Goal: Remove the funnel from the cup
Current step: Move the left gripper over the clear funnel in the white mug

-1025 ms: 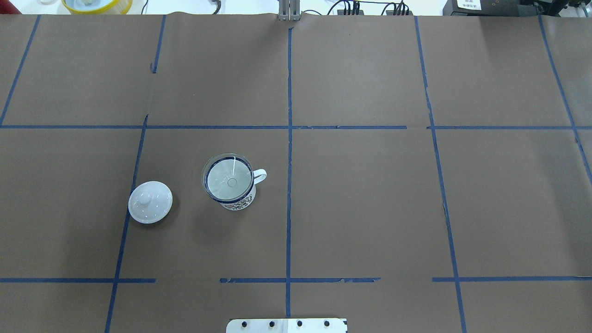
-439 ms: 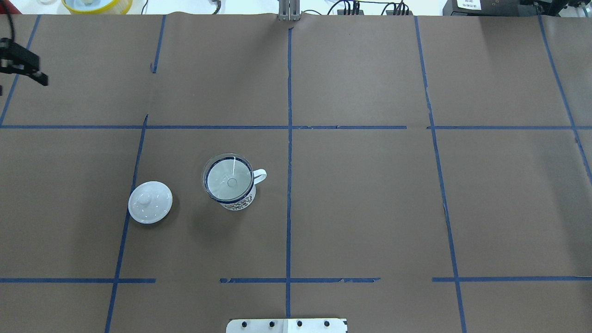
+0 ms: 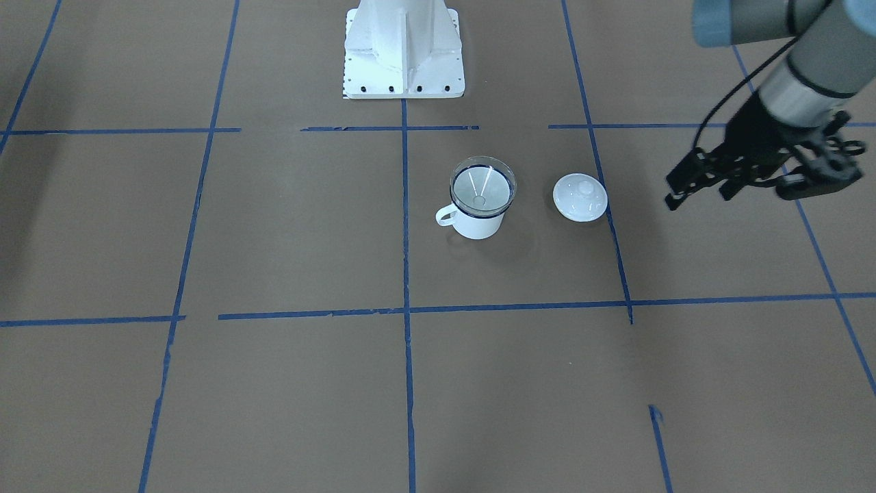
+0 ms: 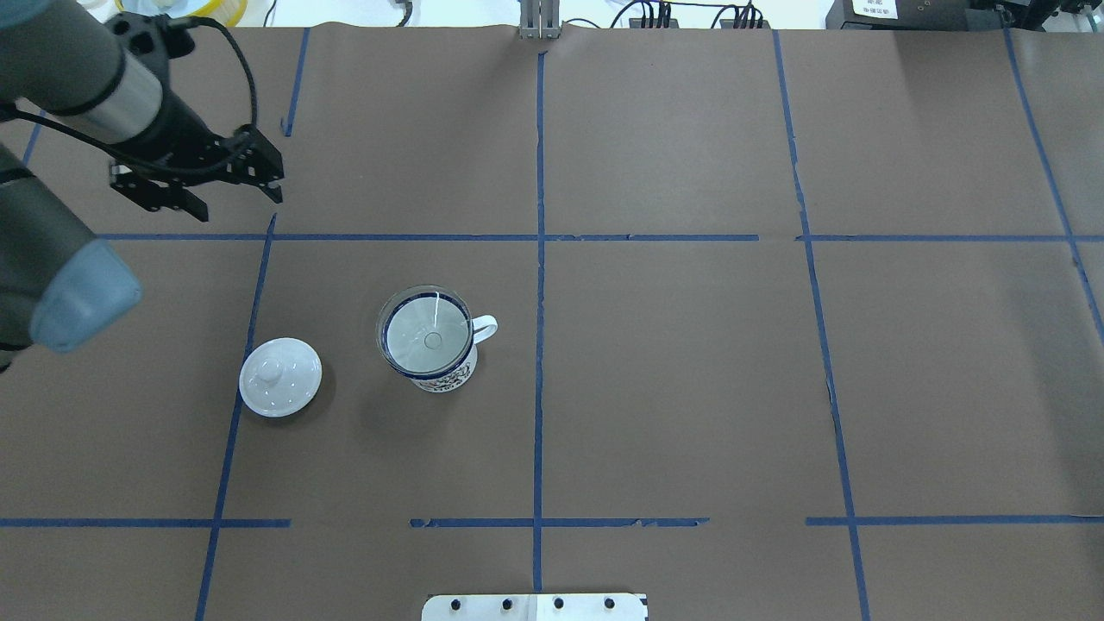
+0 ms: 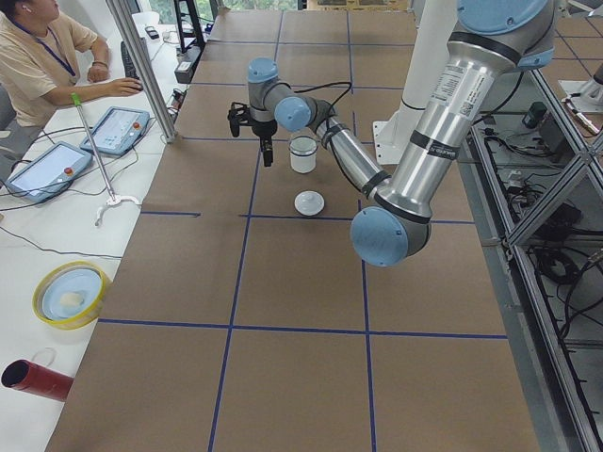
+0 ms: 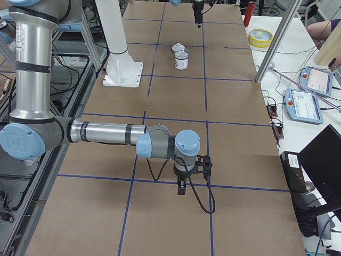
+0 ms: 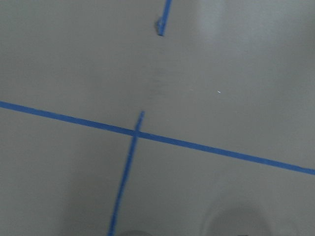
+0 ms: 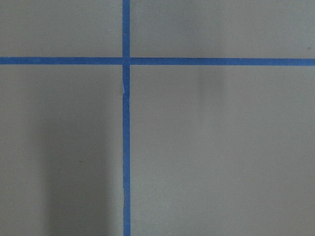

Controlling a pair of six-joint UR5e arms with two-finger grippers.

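Funnel [image 4: 427, 332], clear plastic cone, seated in white enamel cup [image 4: 444, 378], left gripper [image 4: 241, 210] spread

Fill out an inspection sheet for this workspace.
Surface: brown paper-covered table, blue tape grid, tape torn in places.
Job's things: funnel seated upright in the cup; untouched.
Clutter: white knobbed lid beside the cup, apart from it.
Claws: left claw open, away from the cup; right claw far off, open.
Cables: black cable along the left wrist; second cable looped below the right claw.
Surroundings: seated operator, teach pendants, yellow bowl.
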